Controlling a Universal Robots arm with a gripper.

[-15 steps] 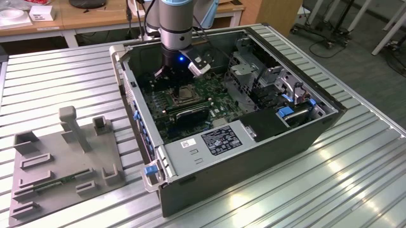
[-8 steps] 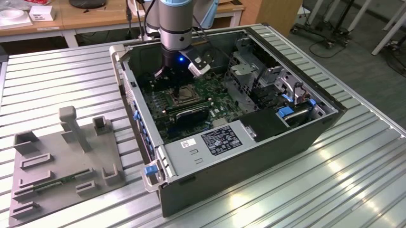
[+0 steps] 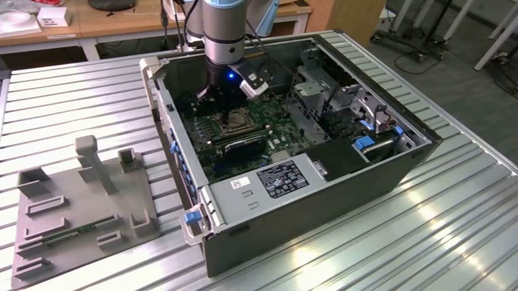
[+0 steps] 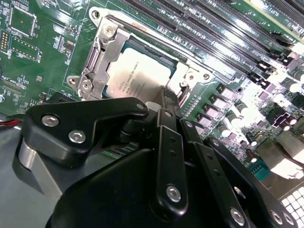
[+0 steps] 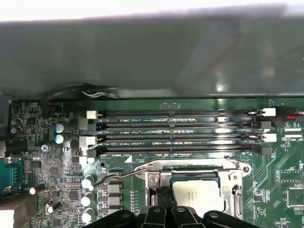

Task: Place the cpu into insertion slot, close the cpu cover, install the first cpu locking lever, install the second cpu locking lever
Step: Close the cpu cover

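A: Silvery cpu cover (image 4: 97,57) lies shut over the cpu (image 4: 137,78), seated in the insertion slot (image 3: 235,121). Claw (image 4: 159,105)?
B: Pressed together, empty, at the socket edge. Locking lever (image 5: 116,176) looks unlatched, so probably the first-lever step. It needs pushing down and hooking.

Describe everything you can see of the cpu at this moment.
The cpu is a small flat square chip with a silvery-beige metal top bearing faint print. It lies flat in the slot on the green motherboard, with the silvery cover framing its edges. The black gripper hides its near edge in both wrist views; whether they touch cannot be told.
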